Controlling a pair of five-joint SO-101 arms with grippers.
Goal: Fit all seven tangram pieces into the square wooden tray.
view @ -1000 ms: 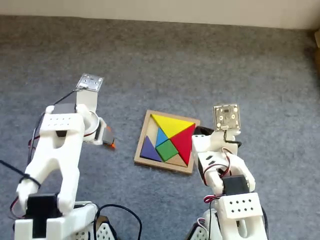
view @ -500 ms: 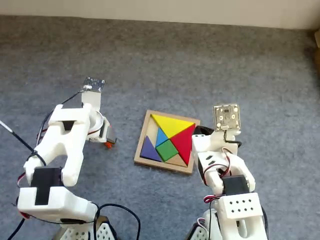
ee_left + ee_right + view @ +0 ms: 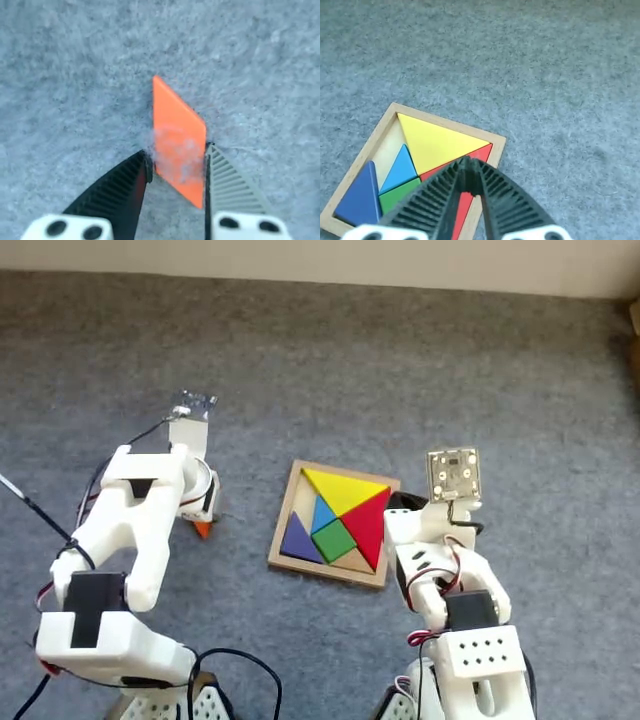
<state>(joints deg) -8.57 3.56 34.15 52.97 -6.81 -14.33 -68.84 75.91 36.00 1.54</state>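
Your left gripper point(image 3: 177, 151), clamped on the orange piece point(image 3: 175, 125), has dipped toward the carpet point(image 3: 400, 360) left of the wooden tray point(image 3: 283, 515), so that piece remains unplaced; your right gripper point(image 3: 469, 167) hangs shut over the tray.

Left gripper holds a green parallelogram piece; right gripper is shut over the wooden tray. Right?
No: the left wrist view shows the parallelogram piece in the left gripper is orange, not green. The right gripper being shut over the square wooden tray is correct.

orange piece point(image 3: 203, 529) mostly hidden, tray point(image 3: 450, 125) edge cropped
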